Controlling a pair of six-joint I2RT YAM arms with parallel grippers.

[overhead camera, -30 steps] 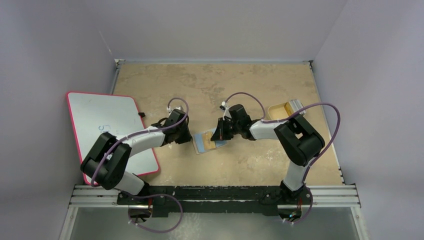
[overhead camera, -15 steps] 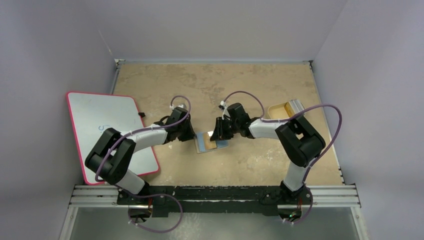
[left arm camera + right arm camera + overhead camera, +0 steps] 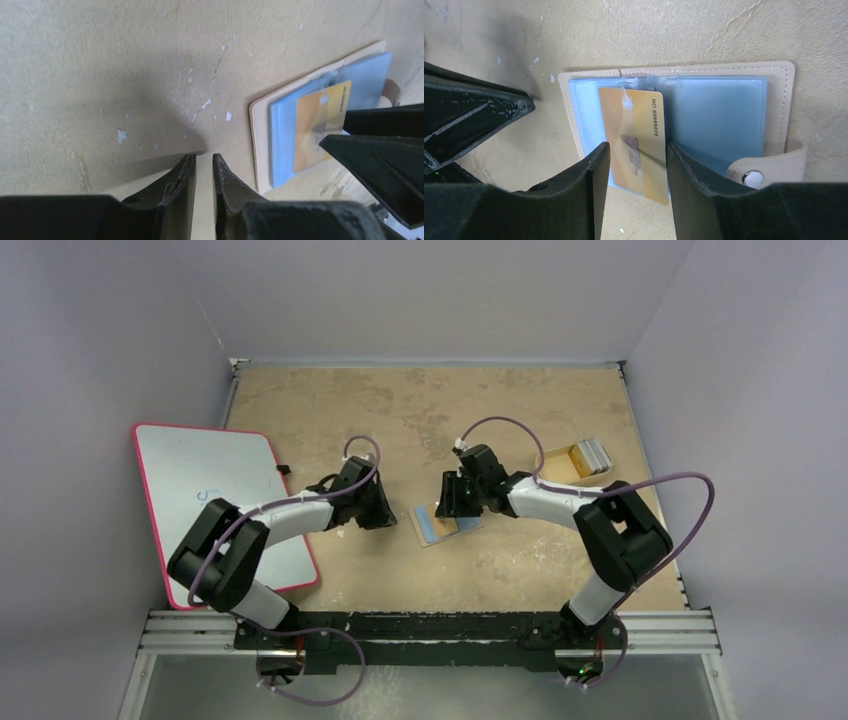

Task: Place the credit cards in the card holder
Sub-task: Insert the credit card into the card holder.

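The card holder [image 3: 428, 531] lies open on the table, tan outside, light-blue lining [image 3: 719, 115] up, snap button [image 3: 752, 178] at its right flap. A gold card [image 3: 631, 120] lies on the lining, its top under a clear sleeve and its lower end past the wallet's edge; it also shows in the left wrist view [image 3: 320, 125]. My right gripper [image 3: 636, 150] is open, one finger at each long edge of the card. My left gripper [image 3: 204, 157] is slightly open and empty on bare table just left of the wallet [image 3: 260, 135]. More cards [image 3: 590, 454] lie in the tray.
A shallow tan tray [image 3: 556, 457] sits at the right behind the wallet. A white board with a pink rim [image 3: 220, 500] lies at the table's left edge under the left arm. Grey walls close in the table's sides and back.
The wallet and the gold card have shifted to the right along with my right gripper. My left gripper has moved a little right and sits off the wallet's left edge.
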